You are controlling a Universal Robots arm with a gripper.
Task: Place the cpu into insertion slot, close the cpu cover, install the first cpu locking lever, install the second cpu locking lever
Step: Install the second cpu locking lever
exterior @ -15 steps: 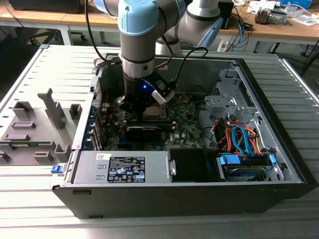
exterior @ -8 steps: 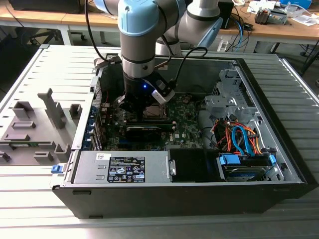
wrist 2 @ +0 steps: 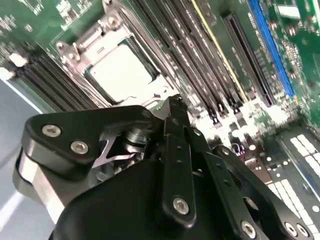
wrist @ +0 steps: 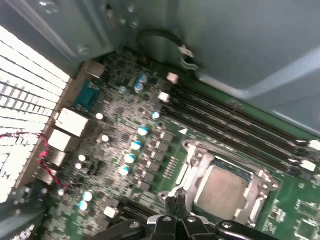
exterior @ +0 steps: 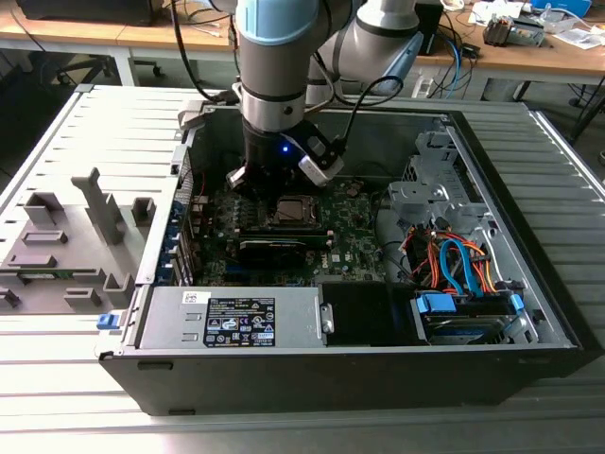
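Wooden desks (exterior: pixel 142 38) behind, grey slatted table (exterior: pixel 57 142)

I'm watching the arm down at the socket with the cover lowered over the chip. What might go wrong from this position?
1. The end effector sits close beside the cpu cover, which lies down over the cpu; a small sideways drift could scrape the frame or shift the chip.
2. The memory slots run right alongside the insertion slot, so a slip could strike them.
3. In the exterior view, the arm's cable hangs above the case wall and may snag.
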